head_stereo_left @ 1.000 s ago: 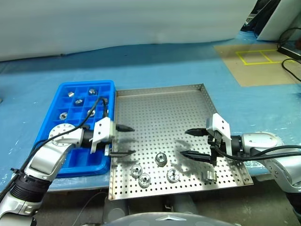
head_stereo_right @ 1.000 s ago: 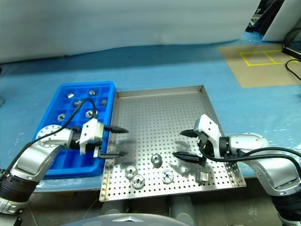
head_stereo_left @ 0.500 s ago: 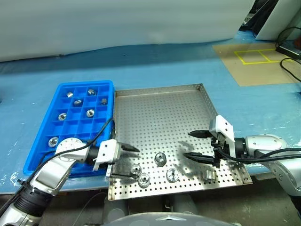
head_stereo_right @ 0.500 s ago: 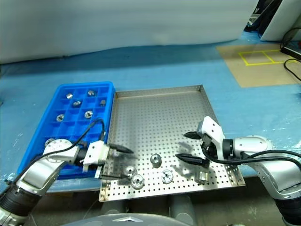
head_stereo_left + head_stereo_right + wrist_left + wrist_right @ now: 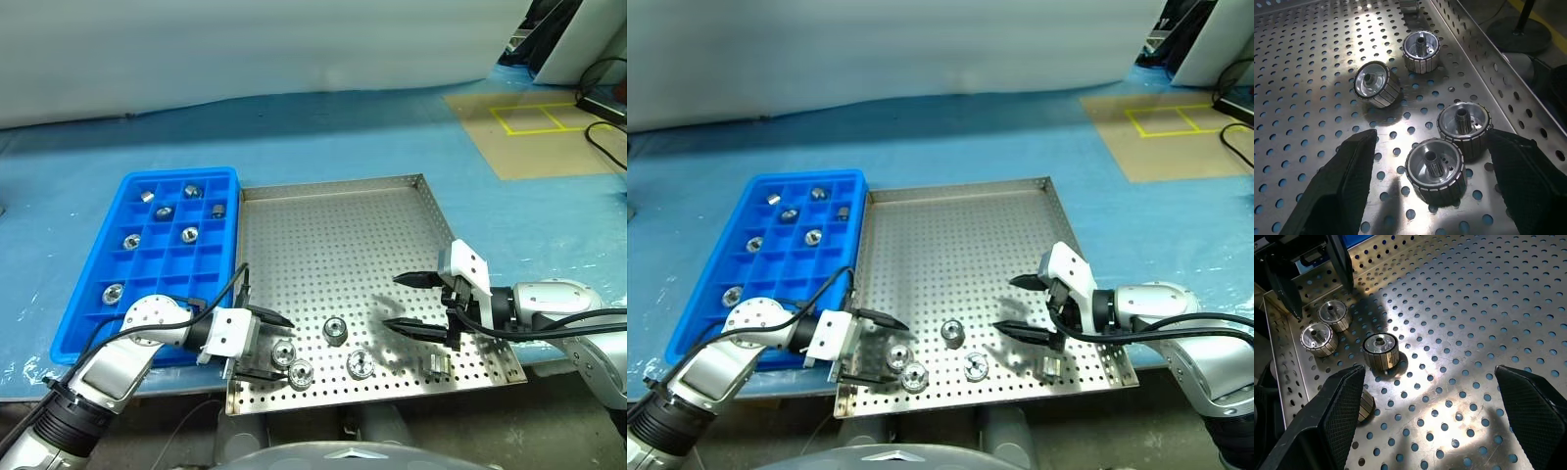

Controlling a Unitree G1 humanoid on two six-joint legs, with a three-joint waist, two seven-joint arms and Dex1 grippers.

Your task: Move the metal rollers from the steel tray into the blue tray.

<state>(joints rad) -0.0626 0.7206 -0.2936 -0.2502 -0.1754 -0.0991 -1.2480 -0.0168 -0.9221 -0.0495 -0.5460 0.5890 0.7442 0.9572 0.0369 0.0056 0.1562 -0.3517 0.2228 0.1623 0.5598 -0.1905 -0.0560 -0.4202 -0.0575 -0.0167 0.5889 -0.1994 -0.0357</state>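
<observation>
The steel tray (image 5: 333, 240) holds several metal rollers along its front: two close together (image 5: 283, 353) (image 5: 300, 372), one behind them (image 5: 335, 330), one further right (image 5: 361, 364), and one near the front right corner (image 5: 436, 365). My left gripper (image 5: 279, 350) is low at the front left corner, open, its fingers either side of the nearest roller (image 5: 1435, 169) without touching it. My right gripper (image 5: 392, 301) hovers open and empty over the tray's right part. The blue tray (image 5: 147, 294) on the left has several rollers in its compartments (image 5: 190, 233).
The tray's front rim (image 5: 1484, 54) runs close beside the left gripper's outer finger (image 5: 1523, 181). Blue sheeting (image 5: 323, 127) covers the table around both trays. A cardboard sheet with yellow tape (image 5: 534, 127) lies at the back right.
My left gripper has come off the blue tray's edge, down to the rollers at the steel tray's front left corner. The right gripper has stayed put.
</observation>
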